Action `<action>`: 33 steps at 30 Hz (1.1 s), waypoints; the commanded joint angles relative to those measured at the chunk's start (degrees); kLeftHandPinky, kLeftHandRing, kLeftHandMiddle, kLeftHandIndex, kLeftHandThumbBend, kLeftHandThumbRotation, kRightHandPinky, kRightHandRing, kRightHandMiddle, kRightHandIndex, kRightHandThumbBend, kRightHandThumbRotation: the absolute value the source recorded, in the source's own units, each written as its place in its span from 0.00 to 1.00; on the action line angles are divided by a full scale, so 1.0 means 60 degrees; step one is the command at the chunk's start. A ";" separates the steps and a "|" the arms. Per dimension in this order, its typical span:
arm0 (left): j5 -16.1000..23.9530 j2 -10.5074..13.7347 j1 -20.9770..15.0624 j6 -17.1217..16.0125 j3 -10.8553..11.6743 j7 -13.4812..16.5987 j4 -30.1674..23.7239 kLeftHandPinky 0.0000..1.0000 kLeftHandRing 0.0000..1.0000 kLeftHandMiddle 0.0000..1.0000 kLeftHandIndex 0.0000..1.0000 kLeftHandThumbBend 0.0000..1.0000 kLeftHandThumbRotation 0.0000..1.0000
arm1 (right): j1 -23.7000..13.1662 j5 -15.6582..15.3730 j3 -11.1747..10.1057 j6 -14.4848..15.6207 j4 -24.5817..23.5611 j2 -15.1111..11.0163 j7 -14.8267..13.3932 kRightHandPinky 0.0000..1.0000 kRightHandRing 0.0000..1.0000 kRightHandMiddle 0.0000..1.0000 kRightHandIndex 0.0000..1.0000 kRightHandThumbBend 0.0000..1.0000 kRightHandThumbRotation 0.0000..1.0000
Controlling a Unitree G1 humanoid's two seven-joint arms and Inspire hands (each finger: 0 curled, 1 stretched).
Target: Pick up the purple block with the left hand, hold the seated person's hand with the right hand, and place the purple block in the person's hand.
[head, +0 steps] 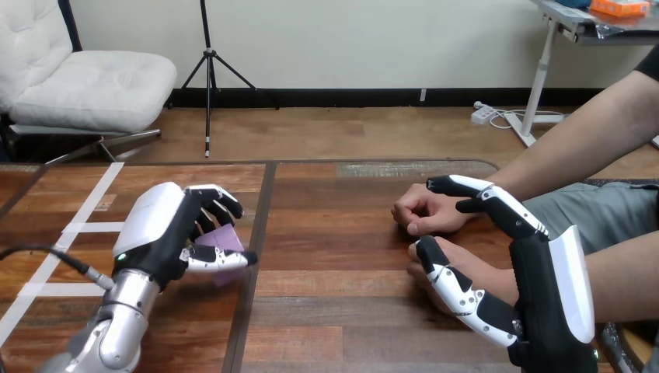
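- Two grasps are in hand at once, and by judgement only the left one is finished, so they are best settled one at a time.
- The purple block [224,239] is seen at the worktop's [334,256] left half, inside the left hand [167,233]. The fingers are curled over its top and the thumb is laid across the middle of its near face.
- Whether the block has been raised off the wood cannot be told, as its lower edge seems to meet the surface.
- A firm pinch should be kept during any lift, since only the middle of the block is covered by the thumb and it could be tipped out.
- The right hand [548,287] is spread at the right. Its fingers [497,203] are stretched out beside the person's upper hand [423,211], and its thumb [458,291] is in the air above the person's lower hand [475,268].
- The lower hand is not yet between thumb and fingers, and no closing round it is seen.
- Closing should be done slowly and lightly, with the thumb kept under or beside the person's hand so that the palm can be turned upward.
- The person's upper hand is balled into a fist. An opened palm is needed before the block is carried across.
- The block should be carried low and straight across the middle of the worktop, and let go only once it is resting in the palm.
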 commanded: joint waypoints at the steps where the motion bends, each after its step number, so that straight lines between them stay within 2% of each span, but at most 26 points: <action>1: -0.0565 -0.0164 -0.0087 -0.0492 0.0544 0.0032 -0.0168 0.38 0.44 0.51 0.56 0.60 0.13 | -0.0220 0.0196 -0.0085 -0.0003 -0.0459 -0.0155 0.0058 0.65 0.72 0.71 0.70 0.43 0.44; 9: -0.1035 -0.0357 0.0112 -0.1059 0.0881 -0.0107 -0.0288 0.36 0.42 0.51 0.56 0.65 0.16 | -0.0229 0.0223 -0.0100 0.0036 -0.0486 -0.0182 0.0139 0.65 0.72 0.71 0.71 0.44 0.43; 18: -0.1202 -0.0538 0.0334 -0.1418 0.1063 -0.0207 -0.0498 0.35 0.42 0.51 0.56 0.67 0.18 | -0.0138 -0.0007 -0.0204 0.0540 -0.0864 -0.0379 0.0510 0.67 0.75 0.75 0.74 0.45 0.40; 21: -0.1160 -0.0570 0.0389 -0.1480 0.1096 -0.0201 -0.0553 0.35 0.42 0.51 0.56 0.67 0.19 | -0.0067 -0.0134 -0.0253 0.0970 -0.1152 -0.0504 0.0803 0.69 0.77 0.77 0.76 0.46 0.40; 27: -0.1181 -0.0633 0.0481 -0.1565 0.1146 -0.0266 -0.0638 0.36 0.42 0.52 0.56 0.66 0.17 | 0.0165 -0.0501 -0.0355 0.2303 -0.2085 -0.0889 0.1797 0.78 0.84 0.85 0.83 0.52 0.40; 33: -0.1141 -0.0661 0.0530 -0.1609 0.1171 -0.0267 -0.0692 0.36 0.42 0.52 0.56 0.66 0.16 | 0.0262 -0.1219 -0.0506 0.3522 -0.2930 -0.1387 0.2788 0.85 0.88 0.89 0.87 0.59 0.34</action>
